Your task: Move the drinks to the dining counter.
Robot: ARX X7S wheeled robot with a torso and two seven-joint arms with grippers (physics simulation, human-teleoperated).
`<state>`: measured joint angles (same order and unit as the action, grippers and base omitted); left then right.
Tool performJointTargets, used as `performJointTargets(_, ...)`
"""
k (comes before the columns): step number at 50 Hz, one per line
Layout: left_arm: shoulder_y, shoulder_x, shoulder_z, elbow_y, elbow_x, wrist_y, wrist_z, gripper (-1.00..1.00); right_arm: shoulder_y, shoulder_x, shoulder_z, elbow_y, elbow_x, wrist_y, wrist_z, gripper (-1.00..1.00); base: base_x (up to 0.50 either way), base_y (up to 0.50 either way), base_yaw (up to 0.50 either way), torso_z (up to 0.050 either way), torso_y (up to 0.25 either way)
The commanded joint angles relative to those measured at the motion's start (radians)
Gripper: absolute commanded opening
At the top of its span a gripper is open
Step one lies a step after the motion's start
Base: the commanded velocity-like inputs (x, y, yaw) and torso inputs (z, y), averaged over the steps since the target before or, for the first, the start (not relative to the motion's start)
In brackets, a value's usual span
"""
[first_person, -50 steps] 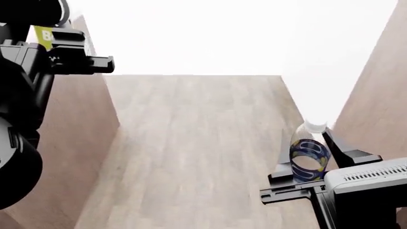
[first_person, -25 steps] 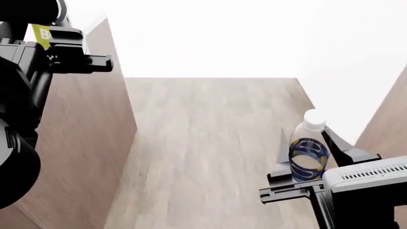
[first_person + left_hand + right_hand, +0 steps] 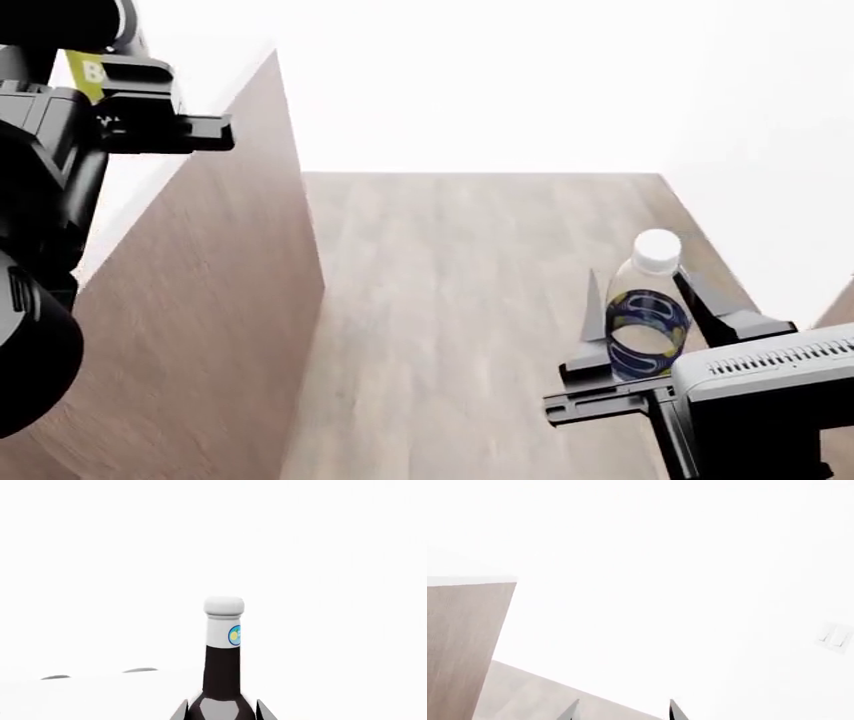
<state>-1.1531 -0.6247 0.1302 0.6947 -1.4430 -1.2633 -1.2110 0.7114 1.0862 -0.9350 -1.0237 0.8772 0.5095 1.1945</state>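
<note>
Two bottles were in view, one carried in each arm.

The left gripper (image 3: 220, 715) clasped the dark bottle (image 3: 222, 670); the right gripper (image 3: 661, 345) clasped the clear bottle (image 3: 646, 325), above wood floor (image 3: 454, 300) beside the counter (image 3: 200, 300).

A single white letter "B" shows on the dark bottle's yellow-green label (image 3: 91, 73); nothing else is legible.

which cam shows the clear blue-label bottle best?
Head view: the clear bottle shows cap to base, upright between the right gripper's fingers. Right wrist view shows only fingertips, no bottle. Left wrist view shows the dark bottle instead.
</note>
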Motion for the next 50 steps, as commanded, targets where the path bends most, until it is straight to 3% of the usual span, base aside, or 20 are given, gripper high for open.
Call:
performJointTargets(1,0.000,-0.006,0.000,0.001,0.000,0.012,-0.006,-1.00,0.018,0.003,0.000,-0.003,-0.018,0.003,0.005,-1.00,0.27,0.50,0.00,0.000,0.000)
performJointTargets(9,0.004,-0.009,0.000,0.001,0.000,0.020,-0.005,-1.00,0.031,0.010,-0.009,-0.014,-0.028,0.014,0.024,-1.00,0.21,0.50,0.00,0.000,0.003)
performJointTargets(12,0.008,-0.012,-0.002,0.002,-0.002,0.023,-0.004,-1.00,0.006,0.032,-0.012,-0.014,-0.059,-0.067,0.021,-1.00,0.00,0.00,0.00,0.000,0.000)
performJointTargets(13,0.009,-0.012,-0.003,0.001,-0.003,0.025,-0.004,-1.00,0.034,0.017,-0.032,-0.016,-0.049,0.003,0.018,-1.00,0.00,0.00,0.00,0.000,0.000)
performJointTargets(17,0.003,-0.013,0.001,-0.002,-0.007,0.024,-0.006,-1.00,0.073,0.013,-0.059,-0.018,-0.031,0.025,0.056,-1.00,0.00,0.37,0.00,0.000,0.002)
performJointTargets(50,0.049,-0.032,0.006,0.003,0.040,0.065,0.036,-1.00,0.142,-0.012,-0.117,-0.004,0.003,0.054,0.054,-1.00,0.00,0.50,0.00,0.001,0.001)
